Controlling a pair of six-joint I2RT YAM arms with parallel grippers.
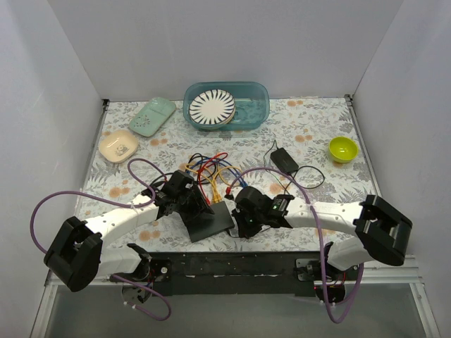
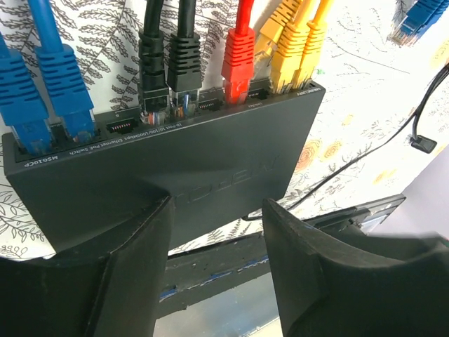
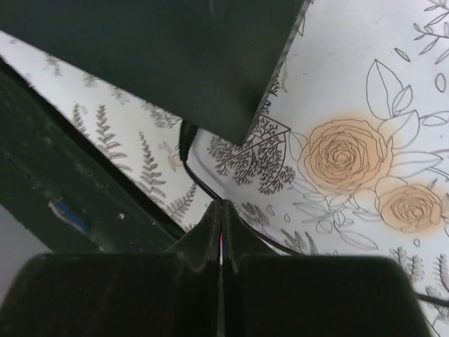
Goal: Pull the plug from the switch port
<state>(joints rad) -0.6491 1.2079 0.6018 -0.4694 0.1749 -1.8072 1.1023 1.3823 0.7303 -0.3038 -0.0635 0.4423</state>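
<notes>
The black network switch (image 1: 209,218) lies near the table's front edge, between the two arms. In the left wrist view the switch (image 2: 175,161) has two blue plugs (image 2: 49,84), two black plugs (image 2: 168,63), a red plug (image 2: 238,60) and yellow plugs (image 2: 295,49) in its ports. My left gripper (image 2: 217,207) is open, with its fingers (image 2: 133,274) above the switch. My left gripper (image 1: 184,201) sits over the switch's left side. My right gripper (image 1: 243,224) is just right of the switch. My right gripper (image 3: 222,205) is shut, tips over a thin black cable (image 3: 189,158), below the switch's corner (image 3: 175,56).
A bundle of coloured cables (image 1: 208,169) runs back from the switch. A loose blue plug (image 2: 421,17) lies to the right. A black power adapter (image 1: 285,160), a teal basin (image 1: 261,105) with a striped plate, two soap dishes (image 1: 151,116) and a yellow-green bowl (image 1: 343,148) stand behind.
</notes>
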